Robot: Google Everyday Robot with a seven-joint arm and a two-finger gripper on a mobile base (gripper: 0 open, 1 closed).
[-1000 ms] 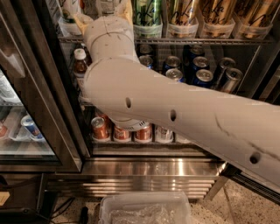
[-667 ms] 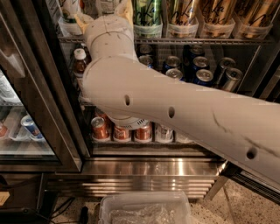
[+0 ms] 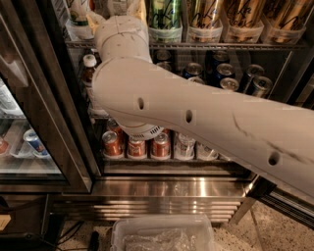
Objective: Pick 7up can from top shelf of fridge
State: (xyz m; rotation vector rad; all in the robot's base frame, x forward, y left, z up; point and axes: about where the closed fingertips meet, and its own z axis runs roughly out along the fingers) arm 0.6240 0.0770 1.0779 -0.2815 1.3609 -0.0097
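Open fridge (image 3: 64, 103), top shelf (image 3: 221, 45): gripper (image 3: 117, 12) among tall cans (image 3: 203, 14), grip state unclear.

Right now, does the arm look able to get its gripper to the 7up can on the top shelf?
Probably yes. The fridge stands open and the gripper is up at the top shelf, right at the 7up can, nothing seen between them.

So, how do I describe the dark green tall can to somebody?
Look in the black-framed glass-door fridge at its top wire shelf. The gripper on the white arm reaches up there; the dark green tall can stands just right of it, the only green one beside gold tall cans.
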